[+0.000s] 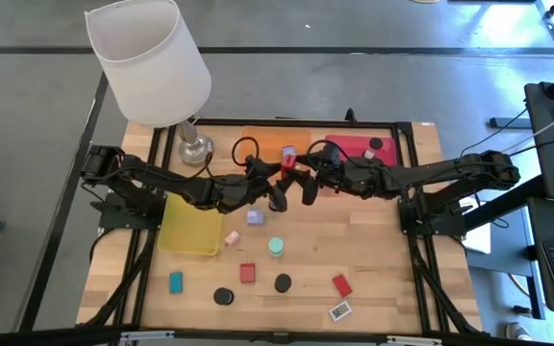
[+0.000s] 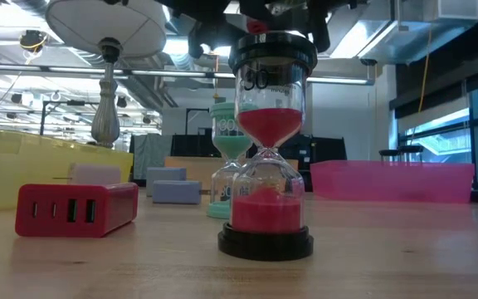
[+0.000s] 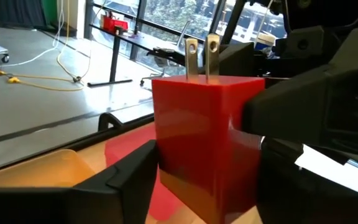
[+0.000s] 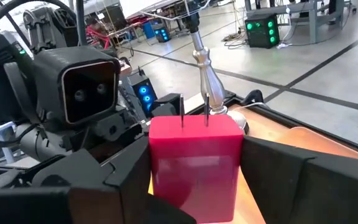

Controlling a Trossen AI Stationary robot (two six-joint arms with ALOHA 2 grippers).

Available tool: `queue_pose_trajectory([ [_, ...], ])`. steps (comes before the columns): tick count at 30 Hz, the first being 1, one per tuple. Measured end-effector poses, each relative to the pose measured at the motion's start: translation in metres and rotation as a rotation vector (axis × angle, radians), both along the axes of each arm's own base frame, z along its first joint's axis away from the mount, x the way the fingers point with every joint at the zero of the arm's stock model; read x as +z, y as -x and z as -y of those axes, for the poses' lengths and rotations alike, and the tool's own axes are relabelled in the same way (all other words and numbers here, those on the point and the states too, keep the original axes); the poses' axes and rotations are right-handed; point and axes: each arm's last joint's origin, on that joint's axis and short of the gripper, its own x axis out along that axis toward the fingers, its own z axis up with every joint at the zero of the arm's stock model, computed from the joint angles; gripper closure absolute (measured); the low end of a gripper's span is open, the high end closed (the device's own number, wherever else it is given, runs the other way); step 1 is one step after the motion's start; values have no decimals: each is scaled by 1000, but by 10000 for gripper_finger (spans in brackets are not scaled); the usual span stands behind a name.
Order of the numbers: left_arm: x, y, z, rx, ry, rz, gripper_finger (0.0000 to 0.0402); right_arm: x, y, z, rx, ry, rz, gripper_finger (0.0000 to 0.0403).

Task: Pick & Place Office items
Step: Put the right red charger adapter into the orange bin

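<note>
Nearest, low view: a red-sand hourglass (image 2: 265,158) stands on my counter (image 2: 388,257), a red charger block (image 2: 77,208) at lower left.
My right claw (image 4: 194,180): clenched on a red plug block (image 4: 194,165), prongs up, at centre frame.
My left claw (image 3: 197,180): fingers either side of the same block; grip I cannot tell.
High view: both claws meet above centre, near the orange tray (image 1: 267,142).
Farther: lamp (image 1: 152,62), upper left.
</note>
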Motion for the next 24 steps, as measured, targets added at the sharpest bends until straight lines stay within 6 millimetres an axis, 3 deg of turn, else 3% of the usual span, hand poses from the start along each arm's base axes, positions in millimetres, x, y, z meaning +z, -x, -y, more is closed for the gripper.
queue_pose_trajectory([
  [6, 0, 0, -1, 20, -24, -18, 211, -1, 0, 1, -45, -51, 15, 190],
  [14, 2, 1, -4, 58, -125, -76, 211, -1, 0, 5, -91, -186, 69, 190],
  [24, 1, 1, -17, 93, -265, -188, 268, -7, -4, 19, -151, -366, 118, 179],
])
